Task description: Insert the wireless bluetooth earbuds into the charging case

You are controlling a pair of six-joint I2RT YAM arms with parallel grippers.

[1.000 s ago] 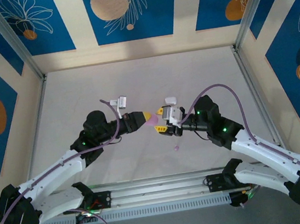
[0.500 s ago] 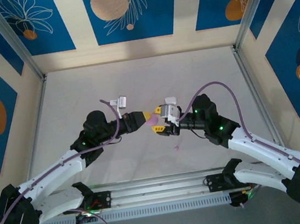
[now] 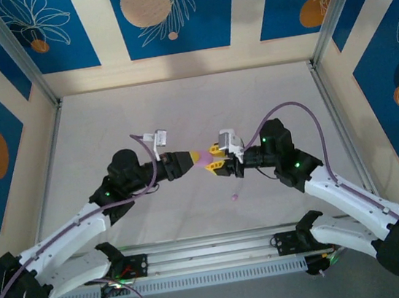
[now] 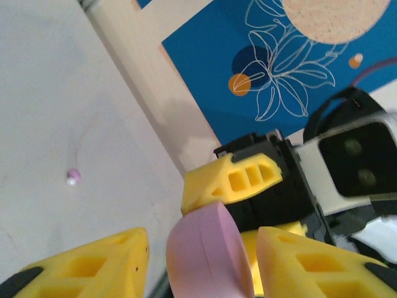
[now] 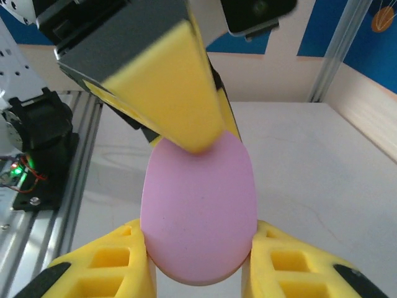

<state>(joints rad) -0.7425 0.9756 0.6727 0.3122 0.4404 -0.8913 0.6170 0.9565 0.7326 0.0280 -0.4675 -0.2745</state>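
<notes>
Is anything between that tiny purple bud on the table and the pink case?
Nothing visible: tiny purple plastic bud lies alone on white table, below the pink oval case gripped by right hand.

The counter is a pale grey-white sheet. One tiny purple earbud lies directly on it, at about 5 o'clock from the centre, toward the near edge and alone on bare surface. The left wrist view shows the bud at about 9 o'clock, part purple, part whitish.
</notes>
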